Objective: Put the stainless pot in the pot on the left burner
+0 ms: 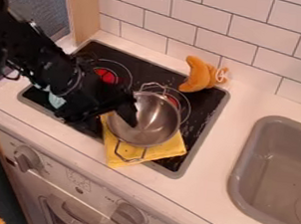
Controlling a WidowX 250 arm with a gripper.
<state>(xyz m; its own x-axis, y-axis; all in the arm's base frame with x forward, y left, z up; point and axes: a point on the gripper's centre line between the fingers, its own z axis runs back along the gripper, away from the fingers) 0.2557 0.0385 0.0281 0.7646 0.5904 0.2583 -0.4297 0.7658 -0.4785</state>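
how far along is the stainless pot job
Looks done: the pincer is over the rim of the stainless pot. In hand: can't tell whether it's gripped. Left: the whole move, since the pot sits on the yellow cloth, away from the glowing left burner.

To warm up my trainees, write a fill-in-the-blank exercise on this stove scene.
The gripper is at the rim of the stainless ____. The cloth partly under it is coloured ____. In the picture, the sink lies to the ____ of the stovetop. The wall behind is covered with white ____.

Missing words: pot; yellow; right; tiles.
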